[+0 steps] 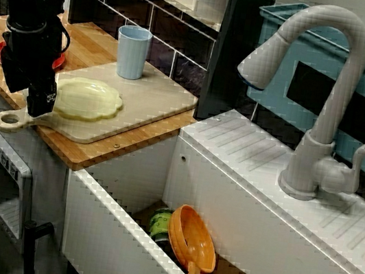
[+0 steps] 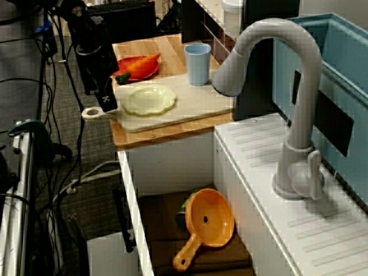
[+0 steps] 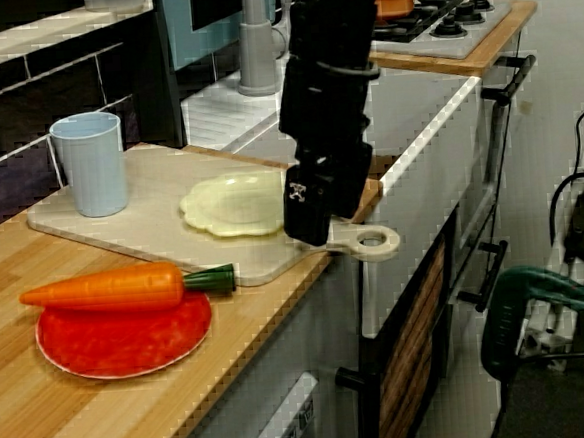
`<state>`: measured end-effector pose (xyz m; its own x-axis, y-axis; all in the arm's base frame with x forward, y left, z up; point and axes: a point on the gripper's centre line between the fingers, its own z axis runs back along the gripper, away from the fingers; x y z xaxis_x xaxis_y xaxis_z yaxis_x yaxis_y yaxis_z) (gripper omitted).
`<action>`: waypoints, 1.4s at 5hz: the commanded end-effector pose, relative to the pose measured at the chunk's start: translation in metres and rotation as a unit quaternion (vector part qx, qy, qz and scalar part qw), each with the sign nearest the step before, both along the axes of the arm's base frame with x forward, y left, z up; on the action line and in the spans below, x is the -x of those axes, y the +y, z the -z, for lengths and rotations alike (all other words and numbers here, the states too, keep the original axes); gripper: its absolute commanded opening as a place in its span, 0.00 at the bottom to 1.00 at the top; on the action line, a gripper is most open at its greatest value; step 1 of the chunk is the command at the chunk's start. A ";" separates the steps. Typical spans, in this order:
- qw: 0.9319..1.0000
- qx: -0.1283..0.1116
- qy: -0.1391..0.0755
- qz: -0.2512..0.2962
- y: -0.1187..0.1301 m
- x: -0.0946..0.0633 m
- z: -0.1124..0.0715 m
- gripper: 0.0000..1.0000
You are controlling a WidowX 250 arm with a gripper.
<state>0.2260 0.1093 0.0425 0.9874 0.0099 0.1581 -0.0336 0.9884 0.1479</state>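
My black gripper (image 1: 38, 106) points down at the near end of a pale cutting board (image 1: 154, 94), just above its ringed handle (image 1: 8, 120). Its tips (image 3: 310, 223) stand right beside the rim of a pale yellow scalloped plate (image 3: 236, 203) lying on the board. In the view from above the sink the gripper (image 2: 108, 102) sits left of the plate (image 2: 148, 99). The open fingers read as one dark block, so I cannot tell whether they touch the plate. A light blue cup (image 1: 132, 51) stands upright at the board's far end.
An orange carrot (image 3: 106, 288) lies on a red plate (image 3: 120, 341) on the wooden counter (image 3: 45, 417) beside the board. The sink (image 1: 116, 251) holds an orange strainer (image 1: 192, 239) and a green item. A grey faucet (image 1: 321, 96) rises behind it.
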 end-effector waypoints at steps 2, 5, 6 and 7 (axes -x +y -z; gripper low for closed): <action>1.000 -0.005 -0.017 -0.008 0.007 -0.008 -0.013 0.00; 1.000 -0.001 -0.019 -0.007 0.007 -0.001 -0.018 0.00; 1.000 -0.002 -0.019 -0.009 0.008 -0.001 -0.016 0.00; 1.000 -0.005 -0.017 -0.010 0.007 -0.002 -0.011 0.00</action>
